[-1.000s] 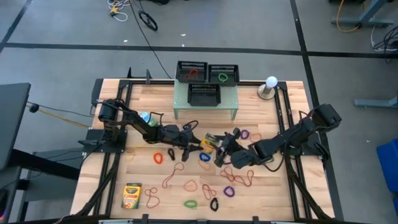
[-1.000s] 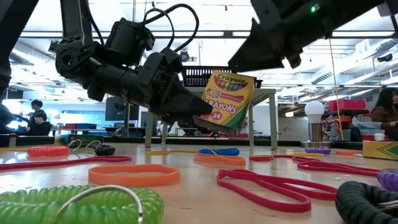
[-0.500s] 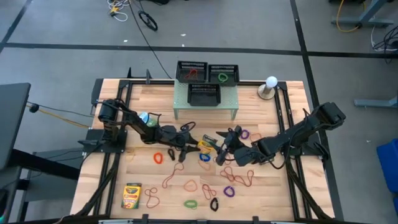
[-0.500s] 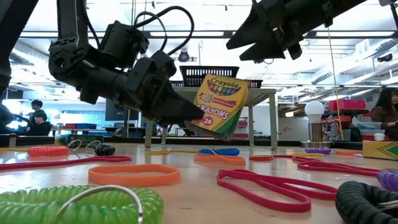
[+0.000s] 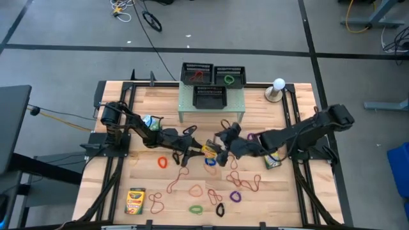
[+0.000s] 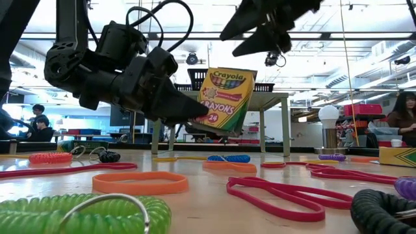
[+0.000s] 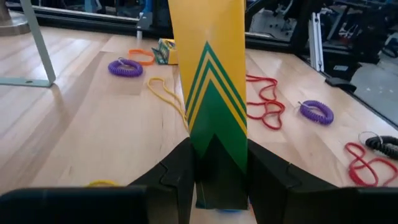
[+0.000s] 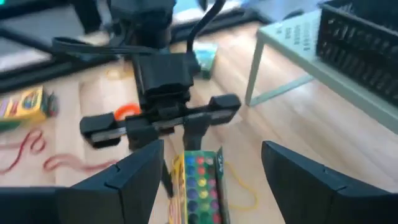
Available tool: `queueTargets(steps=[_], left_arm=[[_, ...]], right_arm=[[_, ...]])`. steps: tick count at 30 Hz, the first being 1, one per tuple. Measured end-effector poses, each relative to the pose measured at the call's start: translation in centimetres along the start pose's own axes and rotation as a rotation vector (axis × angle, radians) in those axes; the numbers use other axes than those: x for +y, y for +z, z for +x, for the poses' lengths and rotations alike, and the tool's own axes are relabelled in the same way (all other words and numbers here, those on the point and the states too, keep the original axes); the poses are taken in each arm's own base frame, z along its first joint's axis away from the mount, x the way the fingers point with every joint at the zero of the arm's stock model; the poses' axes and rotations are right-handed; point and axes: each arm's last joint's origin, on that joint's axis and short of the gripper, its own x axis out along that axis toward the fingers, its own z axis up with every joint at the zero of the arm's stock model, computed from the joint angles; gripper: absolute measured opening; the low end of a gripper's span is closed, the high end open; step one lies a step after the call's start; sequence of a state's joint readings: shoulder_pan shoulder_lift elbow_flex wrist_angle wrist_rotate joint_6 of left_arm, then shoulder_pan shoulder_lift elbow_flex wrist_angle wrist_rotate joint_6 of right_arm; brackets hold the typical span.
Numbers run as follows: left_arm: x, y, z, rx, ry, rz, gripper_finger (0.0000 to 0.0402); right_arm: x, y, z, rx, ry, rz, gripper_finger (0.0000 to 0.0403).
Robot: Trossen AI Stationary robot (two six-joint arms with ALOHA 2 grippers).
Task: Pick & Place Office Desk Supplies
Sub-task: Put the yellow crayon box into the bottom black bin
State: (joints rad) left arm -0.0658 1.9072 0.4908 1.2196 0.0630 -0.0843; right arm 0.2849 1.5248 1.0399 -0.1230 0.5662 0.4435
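Near the middle of the wooden table (image 5: 268,115) the left gripper (image 5: 199,149) pinches a yellow-and-green crayon box (image 6: 226,99) between its two fingers and holds it lifted above the wood, a little tilted. In the left wrist view the box stands upright between the dark fingers (image 7: 177,177), which press on both of its sides. The right gripper (image 5: 222,138) hangs just above and beside this box with its fingers spread wide, and it holds nothing; from its own camera the top of the box with coloured dots shows between the fingers (image 8: 140,171). Many rubber-band loops (image 5: 246,182) in red, orange, purple and green lie scattered on the front half of the table. A second crayon box (image 5: 135,200) lies flat near the front left corner, and another one (image 5: 273,162), I think, lies under the right arm, but it is partly hidden. At the back stands the pale green riser (image 5: 211,102) with black mesh trays (image 5: 197,72).
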Motion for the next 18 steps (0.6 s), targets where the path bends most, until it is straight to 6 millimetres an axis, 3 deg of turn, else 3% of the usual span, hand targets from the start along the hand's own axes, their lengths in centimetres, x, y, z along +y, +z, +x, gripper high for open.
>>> queueTargets(steps=[6, 11, 18], left_arm=[[0.0, -0.1, 0.0, 0.008, -0.024, 0.043, 0.0121], [0.0, -0.4, 0.0, 0.043, -0.022, 0.069, 0.0121], [0.0, -0.4, 0.0, 0.039, -0.02, 0.074, 0.0121]], right_arm=[[-1.2, 3.0, 0.4, 0.131, 0.031, 0.004, 0.0303], [-2.1, 2.5, 0.9, 0.288, 0.092, 0.049, 0.0326], [-1.8, 1.1, 2.2, 0.384, 0.104, 0.068, 0.03]])
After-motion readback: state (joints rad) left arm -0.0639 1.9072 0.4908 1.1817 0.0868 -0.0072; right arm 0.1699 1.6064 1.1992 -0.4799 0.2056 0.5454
